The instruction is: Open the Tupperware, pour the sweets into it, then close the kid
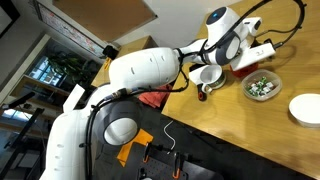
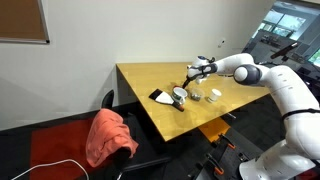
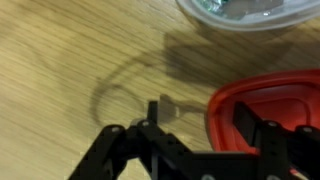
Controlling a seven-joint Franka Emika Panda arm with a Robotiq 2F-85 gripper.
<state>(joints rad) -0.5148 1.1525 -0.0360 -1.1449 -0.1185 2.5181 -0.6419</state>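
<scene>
On the wooden table (image 2: 150,78) near the wall, the big white arm (image 1: 150,70) stretches out over a small cluster of things. A white mug (image 1: 207,76) stands there. Near it is the clear tub (image 1: 249,88), open, with the green and white sweets (image 1: 263,87) already lying inside. To my eye the pouring is done, and the job now is fetching the lid.

The red lid (image 3: 268,100) lies flat on the wood just beside the tub, not touching it. The gripper (image 3: 198,114) hangs low over the lid's edge with its fingers spread, one above bare wood and one above the red plastic. The rim sits between them. Neither finger is against it yet, though I can't tell whether the one over the red plastic touches the lid inside the rim.

A flat, glossy lid gives little to pinch. I'd sink until the tips nearly brush the table, then close squarely on the raised rim. After that, lift it level, centre it over the tub and press down evenly, keeping clear of the mug and not nudging the tub.
</scene>
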